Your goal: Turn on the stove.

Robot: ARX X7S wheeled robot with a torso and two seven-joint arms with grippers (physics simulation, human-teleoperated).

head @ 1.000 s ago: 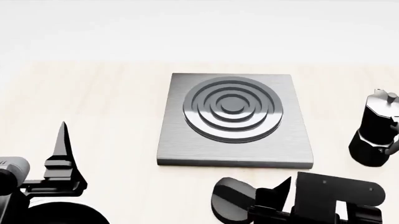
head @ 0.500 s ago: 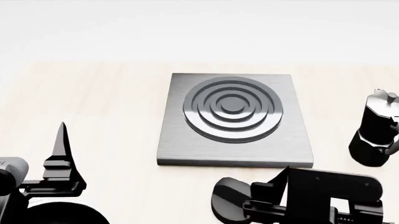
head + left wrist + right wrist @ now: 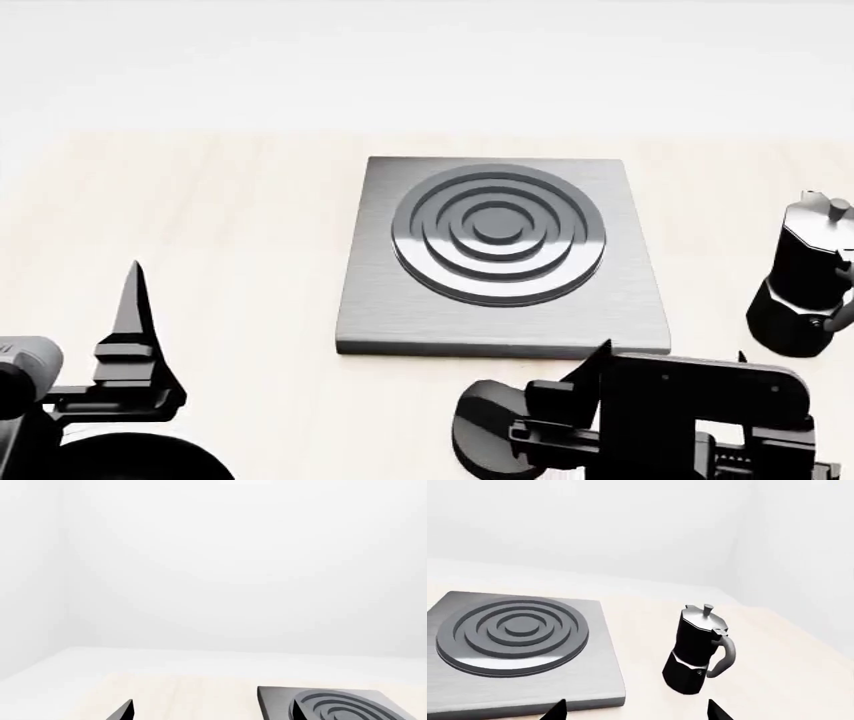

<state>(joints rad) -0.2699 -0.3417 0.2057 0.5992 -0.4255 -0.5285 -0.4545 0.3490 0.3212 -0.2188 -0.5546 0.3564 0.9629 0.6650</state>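
brushed dark-grey square metal stove [image 3: 505, 255] with its raised concentric ring burner lies flat on the pale wooden table [image 3: 227, 230], just ahead of the right gripper [image 3: 667, 352], whose black fingertips stand spread apart at the slab's near edge. black faceted moka pot [image 3: 697, 650] stands upright off that gripper's right side, apart from the stove. left gripper [image 3: 134, 320] hangs well off the stove's left side with one pointed finger showing, so i cannot tell its spread.

The right gripper [image 3: 667, 350] partly hides the knob; the moka pot [image 3: 805, 280] is edge-cropped.
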